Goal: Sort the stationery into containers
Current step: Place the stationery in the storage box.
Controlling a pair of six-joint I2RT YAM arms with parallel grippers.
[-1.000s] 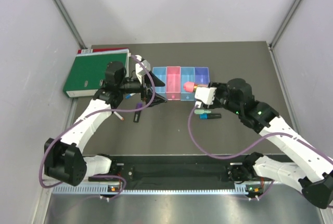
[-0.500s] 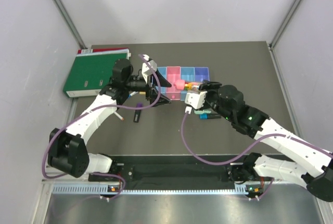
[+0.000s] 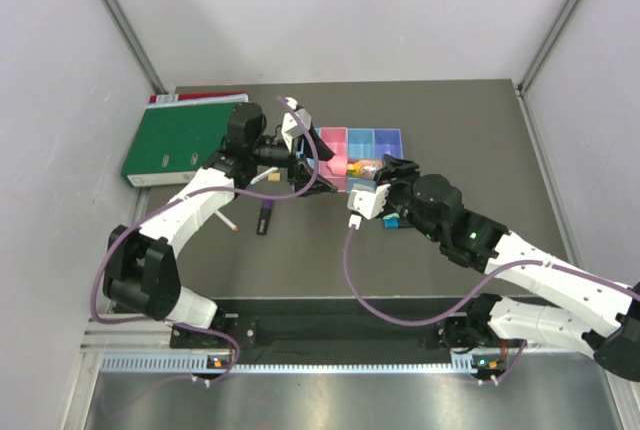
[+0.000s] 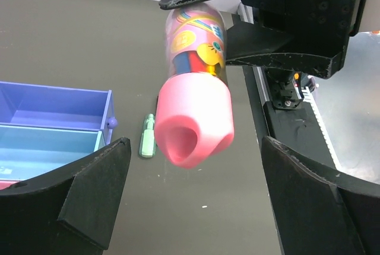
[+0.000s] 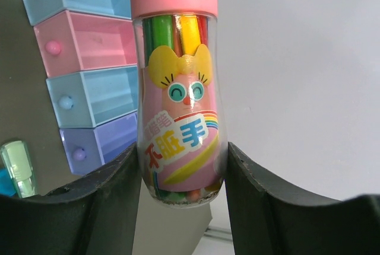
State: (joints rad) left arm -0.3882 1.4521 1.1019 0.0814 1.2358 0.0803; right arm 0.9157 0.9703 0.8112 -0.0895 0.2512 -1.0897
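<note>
My right gripper (image 5: 181, 148) is shut on a clear pink crayon bottle (image 5: 178, 118) with a pink cap, gripping its base. In the top view the bottle (image 3: 360, 166) hangs by the near side of the containers (image 3: 375, 140), a row of light blue, pink, light blue and purple bins (image 5: 89, 89). My left gripper (image 4: 195, 142) faces the bottle's pink cap (image 4: 195, 121); it is open, a finger on either side and clear of the cap. A green marker (image 4: 146, 136) lies on the table by the purple bin (image 4: 53, 104).
A large green binder (image 3: 180, 140) lies at the back left. A dark marker (image 3: 264, 218) and a thin white pen with an orange end (image 3: 228, 220) rest on the dark table under the left arm. A blue item (image 3: 392, 222) lies near the right gripper.
The right gripper has carried the bottle leftward. The left gripper has moved right toward the bins and now faces the bottle's cap.
</note>
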